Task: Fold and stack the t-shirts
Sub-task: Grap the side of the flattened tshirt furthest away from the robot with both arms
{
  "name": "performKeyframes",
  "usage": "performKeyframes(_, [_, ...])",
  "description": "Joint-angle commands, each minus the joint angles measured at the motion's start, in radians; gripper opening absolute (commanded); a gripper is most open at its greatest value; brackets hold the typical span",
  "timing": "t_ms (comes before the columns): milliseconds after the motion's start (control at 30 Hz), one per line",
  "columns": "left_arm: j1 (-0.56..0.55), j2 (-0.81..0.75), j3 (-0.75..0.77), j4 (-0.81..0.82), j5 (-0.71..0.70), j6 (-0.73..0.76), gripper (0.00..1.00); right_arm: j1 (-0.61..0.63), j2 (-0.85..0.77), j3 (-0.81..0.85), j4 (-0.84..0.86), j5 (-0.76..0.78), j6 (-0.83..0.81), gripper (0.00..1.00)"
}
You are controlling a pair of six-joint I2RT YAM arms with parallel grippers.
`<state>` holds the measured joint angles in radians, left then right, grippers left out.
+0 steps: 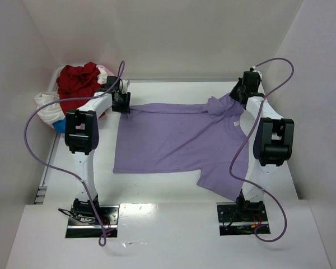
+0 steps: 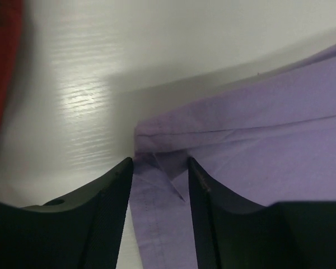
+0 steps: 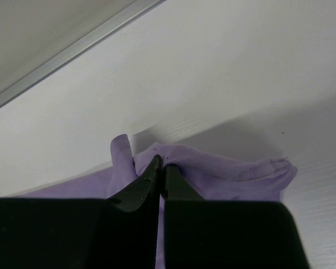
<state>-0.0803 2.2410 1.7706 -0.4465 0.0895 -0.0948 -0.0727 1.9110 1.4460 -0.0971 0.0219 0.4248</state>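
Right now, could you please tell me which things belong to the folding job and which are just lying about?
Job: purple shirt, pinched by right tool; left tool open at its corner.
Lying about: red shirt; white shirt; pink shirt; blue item by the white shirt; cables.

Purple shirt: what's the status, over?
Left hand open astride lavender t-shirt corner. Right hand pinching its far edge. Shirt mostly flat. Red t-shirt piled aside, clear.

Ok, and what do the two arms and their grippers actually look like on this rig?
The left arm and right arm match: white links, chunky black joint housings, a purple cable looping along each, and a metal base plate underneath. The left gripper and right gripper have plain black fingers tapering to narrow tips. No markings show.
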Motion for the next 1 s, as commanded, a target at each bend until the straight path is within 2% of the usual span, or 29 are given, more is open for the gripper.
performKeyframes(0, [0.008, -0.011, 0.058, 0.034, 0.001, -0.017, 0.53, 0.008, 0.019, 0.031, 0.022, 0.013, -0.017, 0.02])
performKeyframes(167, [0.008, -0.032, 0.067, 0.034, 0.01, -0.026, 0.6, 0.008, 0.019, 0.04, 0.022, 0.013, -0.017, 0.02])
performKeyframes(600, [0.017, 0.009, 0.109, 0.083, 0.039, -0.048, 0.58, 0.008, 0.01, 0.05, 0.013, 0.024, -0.035, 0.02])
performKeyframes(733, [0.017, 0.049, 0.145, 0.049, 0.039, -0.048, 0.58, 0.008, 0.01, 0.05, 0.013, 0.024, -0.035, 0.02])
performKeyframes(967, [0.017, 0.026, 0.104, 0.045, 0.049, -0.048, 0.57, 0.008, 0.01, 0.05, 0.013, 0.033, -0.035, 0.02])
